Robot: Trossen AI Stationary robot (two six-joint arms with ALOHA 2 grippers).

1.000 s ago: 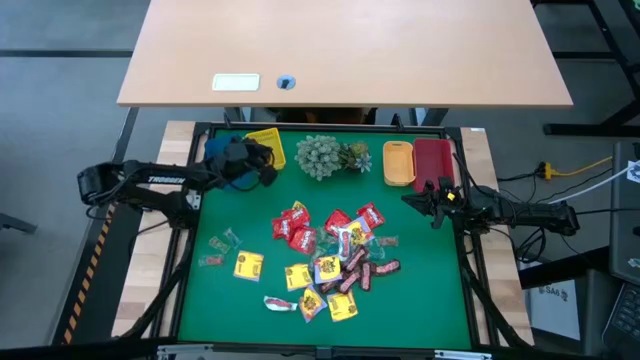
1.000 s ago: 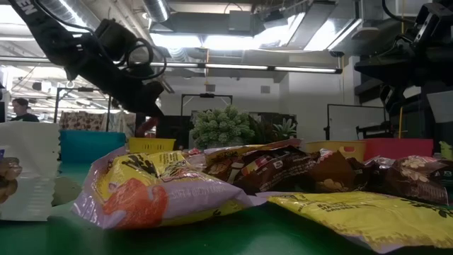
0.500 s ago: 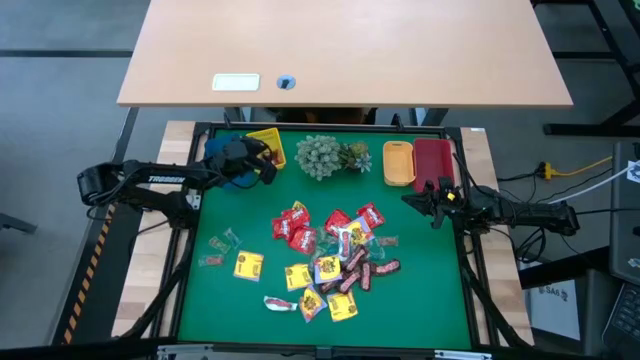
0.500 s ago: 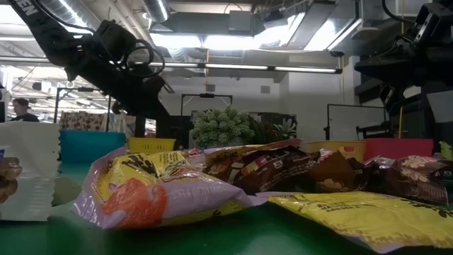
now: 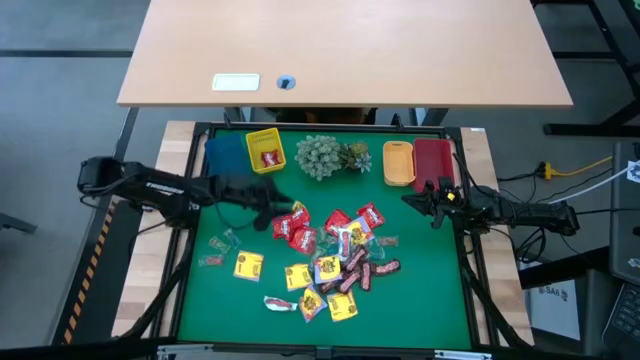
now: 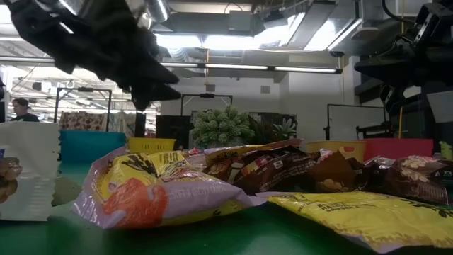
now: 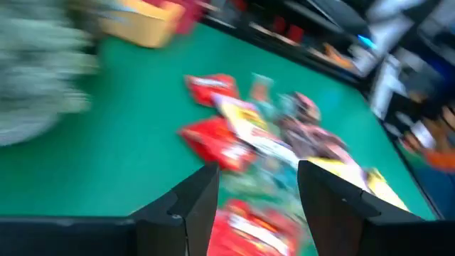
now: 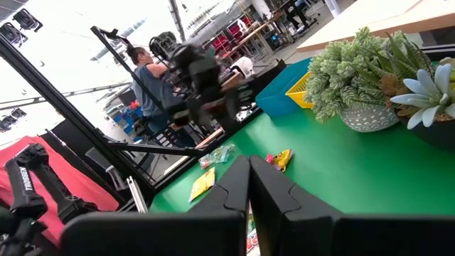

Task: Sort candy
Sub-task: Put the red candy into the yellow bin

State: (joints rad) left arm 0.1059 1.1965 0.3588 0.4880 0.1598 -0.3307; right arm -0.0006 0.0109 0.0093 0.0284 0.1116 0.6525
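My left end effector [image 5: 268, 212] hangs over the green tabletop [image 5: 420, 290] w/ fingers apart, nothing between them, just beside the red packets [image 5: 295, 224] at the far edge of the candy pile [image 5: 330, 258]. One red packet [image 5: 268, 157] lies in the yellow bin [image 5: 264, 149]. Right end effector [image 5: 412, 199] waits by the red bin [image 5: 432, 159], fingers together, empty. A few sweets [image 5: 220, 246] lie apart, left of the pile.
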